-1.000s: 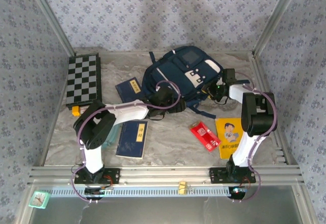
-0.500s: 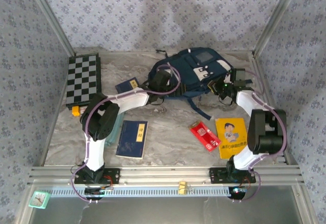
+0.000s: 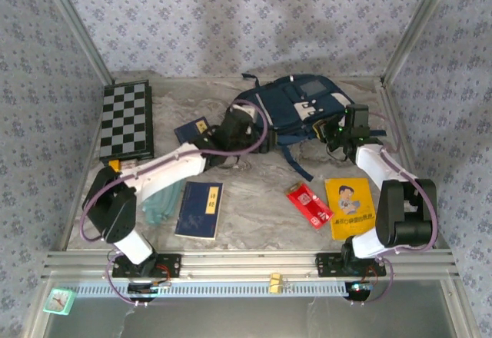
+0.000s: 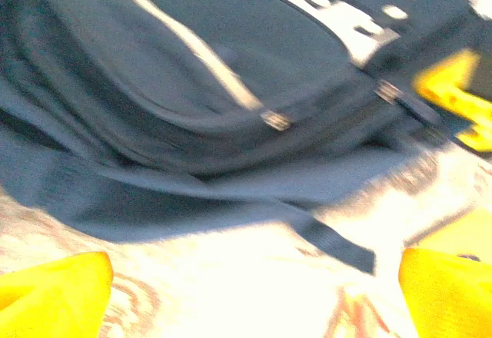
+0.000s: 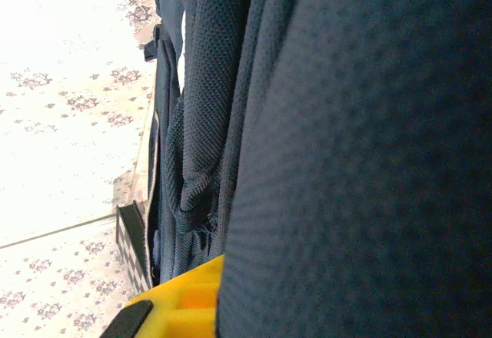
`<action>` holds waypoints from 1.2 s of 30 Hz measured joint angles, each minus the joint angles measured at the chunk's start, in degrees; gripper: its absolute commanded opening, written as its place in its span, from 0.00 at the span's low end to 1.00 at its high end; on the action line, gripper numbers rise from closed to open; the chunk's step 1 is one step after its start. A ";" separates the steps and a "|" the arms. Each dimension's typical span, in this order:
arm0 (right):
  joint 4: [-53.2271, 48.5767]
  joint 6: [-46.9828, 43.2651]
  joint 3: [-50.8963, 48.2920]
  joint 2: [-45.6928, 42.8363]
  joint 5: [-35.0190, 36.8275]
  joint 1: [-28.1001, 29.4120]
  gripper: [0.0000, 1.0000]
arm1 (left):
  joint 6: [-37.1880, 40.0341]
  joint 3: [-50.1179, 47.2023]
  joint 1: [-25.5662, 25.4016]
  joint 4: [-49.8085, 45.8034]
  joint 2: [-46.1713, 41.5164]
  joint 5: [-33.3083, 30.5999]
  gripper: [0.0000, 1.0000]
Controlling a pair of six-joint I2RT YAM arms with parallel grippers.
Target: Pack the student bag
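The student bag (image 3: 296, 107), navy with white trim, lies at the back of the table. My right gripper (image 3: 338, 132) is at its right edge, shut on the bag's fabric. In the right wrist view, navy cloth (image 5: 354, 154) runs down over the right gripper (image 5: 223, 307), and one yellow finger (image 5: 181, 303) shows beside it. My left gripper (image 3: 237, 134) is at the bag's near left side and open. In the left wrist view, the left gripper (image 4: 254, 299) hangs over bare table just short of the bag (image 4: 192, 69) and a loose strap (image 4: 330, 242).
A checkerboard (image 3: 127, 119) lies at the back left. A small blue book (image 3: 194, 131) sits by the left arm, and a larger blue notebook (image 3: 201, 209) and teal cloth (image 3: 159, 203) lie nearer. A red packet (image 3: 310, 205) and yellow booklet (image 3: 349, 207) lie front right.
The right gripper closed on the bag and lifted its right edge. The left arm stretched out after it, its gripper still open.
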 measured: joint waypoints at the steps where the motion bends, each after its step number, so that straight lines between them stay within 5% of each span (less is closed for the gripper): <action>1: -0.07 0.42 -0.02 -0.17 0.31 0.24 0.00 | 0.31 -0.11 -2.10 0.15 0.07 -0.70 0.90; 9: -1.05 2.64 -0.02 -1.29 2.01 1.99 0.00 | 4.09 2.10 -11.17 4.83 11.52 -3.69 0.76; 25: -2.43 3.54 0.00 -3.28 3.41 3.74 0.00 | 6.01 13.49 -11.65 12.09 26.84 -15.82 0.60; 36: -2.62 3.93 -0.02 -4.04 3.85 4.59 0.00 | 6.58 18.62 -11.06 16.68 31.69 -18.60 0.22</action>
